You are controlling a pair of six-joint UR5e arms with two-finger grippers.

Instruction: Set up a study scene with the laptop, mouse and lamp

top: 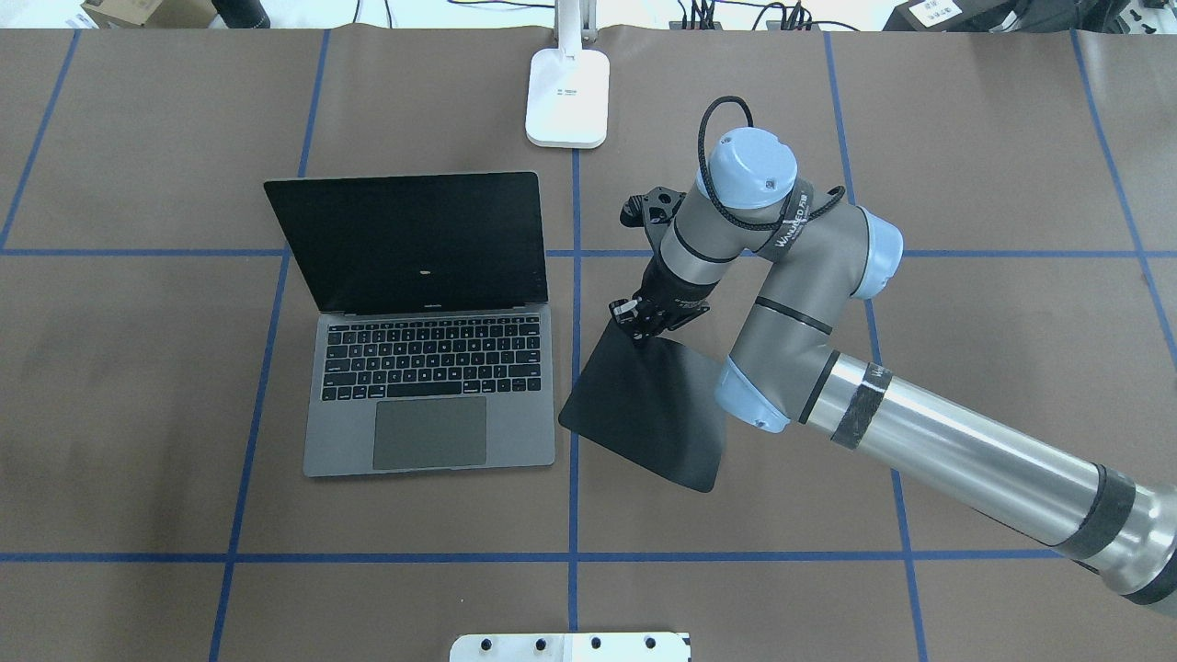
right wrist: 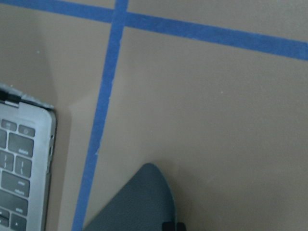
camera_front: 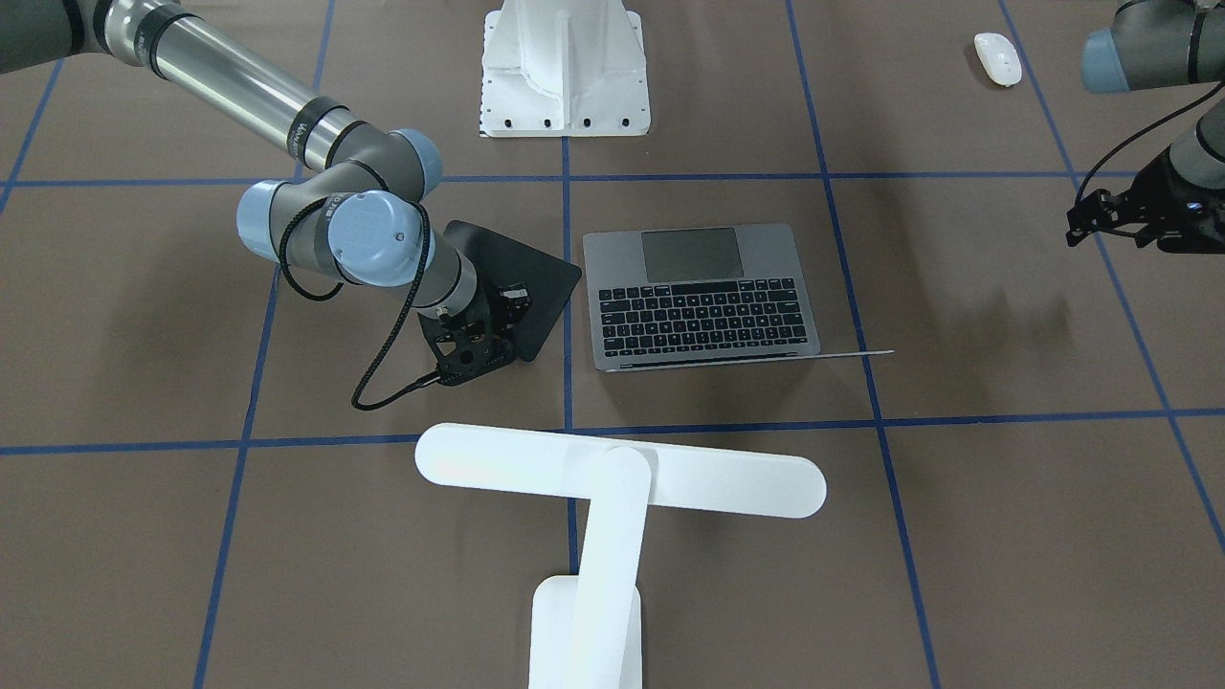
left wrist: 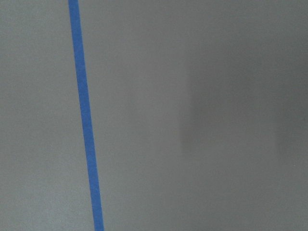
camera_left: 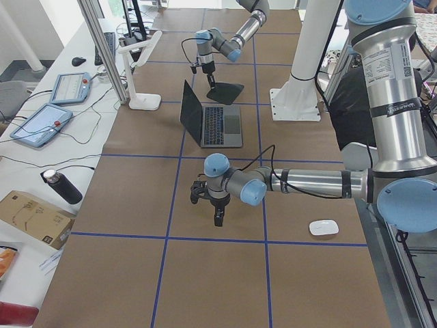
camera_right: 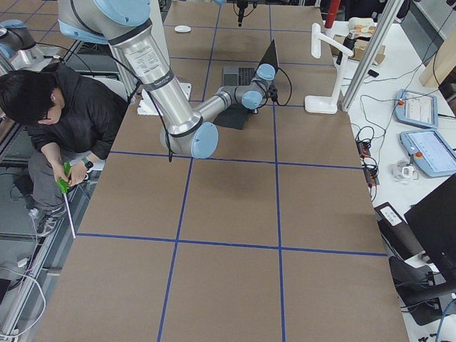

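The laptop [camera_front: 699, 297] [top: 432, 405] lies open at mid-table, screen up and dark. The black mat [top: 653, 405] [right wrist: 134, 207] lies beside it on the robot's right. My right gripper [top: 634, 324] [camera_front: 512, 301] is shut on the mat's far corner. The white lamp stands behind the laptop, its T-shaped head [camera_front: 622, 469] raised over the table and its base [top: 568, 97] at the far edge. The white mouse [camera_front: 997, 57] [camera_left: 323, 227] rests near the robot on its left side. My left gripper [camera_left: 217, 219] hangs over bare table, away from the mouse; I cannot tell whether it is open or shut.
A white ribbed pedestal [camera_front: 565, 67] is bolted at the robot's edge of the table. Blue tape lines grid the brown table [top: 138, 414]. A person [camera_right: 50, 121] crouches off the table on the robot's right side. Tablets and cables lie past the far edge.
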